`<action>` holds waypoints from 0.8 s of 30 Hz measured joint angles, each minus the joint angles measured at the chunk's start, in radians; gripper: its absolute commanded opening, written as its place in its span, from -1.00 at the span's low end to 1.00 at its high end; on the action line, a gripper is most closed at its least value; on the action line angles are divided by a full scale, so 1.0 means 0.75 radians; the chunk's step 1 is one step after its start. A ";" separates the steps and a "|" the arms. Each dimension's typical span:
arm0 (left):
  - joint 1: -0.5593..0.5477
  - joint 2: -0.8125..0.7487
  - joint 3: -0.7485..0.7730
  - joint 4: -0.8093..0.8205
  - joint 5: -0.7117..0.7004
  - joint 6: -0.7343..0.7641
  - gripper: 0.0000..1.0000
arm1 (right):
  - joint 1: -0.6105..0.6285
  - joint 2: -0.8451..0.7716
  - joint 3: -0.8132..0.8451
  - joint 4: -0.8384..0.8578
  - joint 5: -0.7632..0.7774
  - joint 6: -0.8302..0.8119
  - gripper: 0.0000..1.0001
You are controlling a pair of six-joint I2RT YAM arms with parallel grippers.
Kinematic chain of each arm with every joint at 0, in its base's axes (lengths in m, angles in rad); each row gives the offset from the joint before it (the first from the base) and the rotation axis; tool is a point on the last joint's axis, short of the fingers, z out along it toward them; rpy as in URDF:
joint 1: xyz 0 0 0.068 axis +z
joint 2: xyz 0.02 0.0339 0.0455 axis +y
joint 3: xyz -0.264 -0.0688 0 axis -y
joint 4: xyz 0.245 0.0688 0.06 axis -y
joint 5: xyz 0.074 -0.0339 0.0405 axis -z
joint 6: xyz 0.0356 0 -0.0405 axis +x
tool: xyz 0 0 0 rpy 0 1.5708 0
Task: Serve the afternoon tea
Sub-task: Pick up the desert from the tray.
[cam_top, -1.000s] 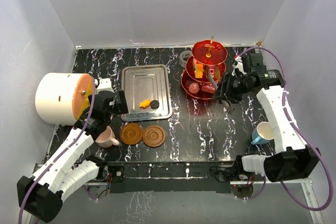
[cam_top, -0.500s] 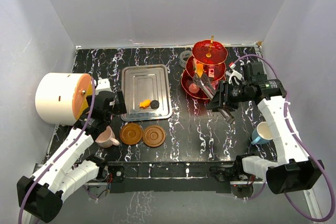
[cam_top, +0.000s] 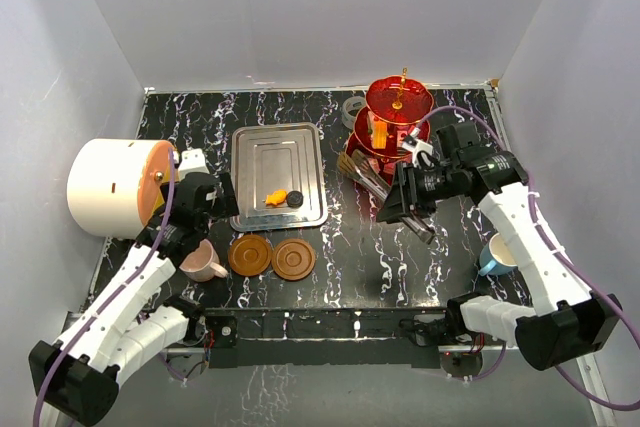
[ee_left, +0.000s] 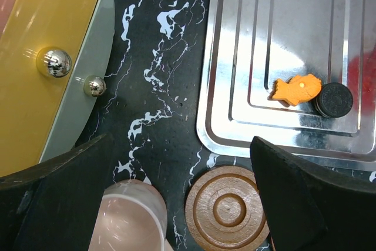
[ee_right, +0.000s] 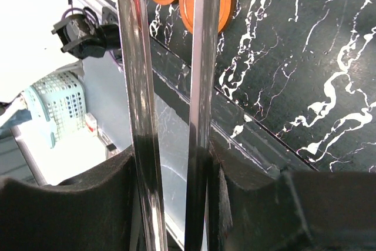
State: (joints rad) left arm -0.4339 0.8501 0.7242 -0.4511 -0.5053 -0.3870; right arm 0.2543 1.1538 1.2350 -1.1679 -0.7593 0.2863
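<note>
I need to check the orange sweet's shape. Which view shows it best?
Left wrist: the orange sweet is large and sharp, fish-shaped, on the tray. Top external shows only a small blob; right wrist misses it.

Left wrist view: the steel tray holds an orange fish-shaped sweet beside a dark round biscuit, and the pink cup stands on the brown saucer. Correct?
Not quite. The pink cup stands on the table beside the brown saucer, apart from it, as the left wrist view shows. The steel tray does hold the orange fish-shaped sweet beside the dark round biscuit.
</note>
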 measured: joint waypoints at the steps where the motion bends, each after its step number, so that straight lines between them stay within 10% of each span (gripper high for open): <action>1: 0.000 -0.007 0.004 -0.003 0.001 -0.004 0.97 | 0.021 0.003 0.000 0.003 0.002 0.002 -0.28; 24: 0.000 -0.208 0.022 -0.070 0.016 -0.004 0.97 | 0.577 0.259 -0.026 0.338 0.313 0.165 -0.30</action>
State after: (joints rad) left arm -0.4339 0.6945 0.7406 -0.5034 -0.4934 -0.3901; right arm 0.6868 1.3479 1.2152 -0.9142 -0.5243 0.4103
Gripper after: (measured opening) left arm 0.986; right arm 0.357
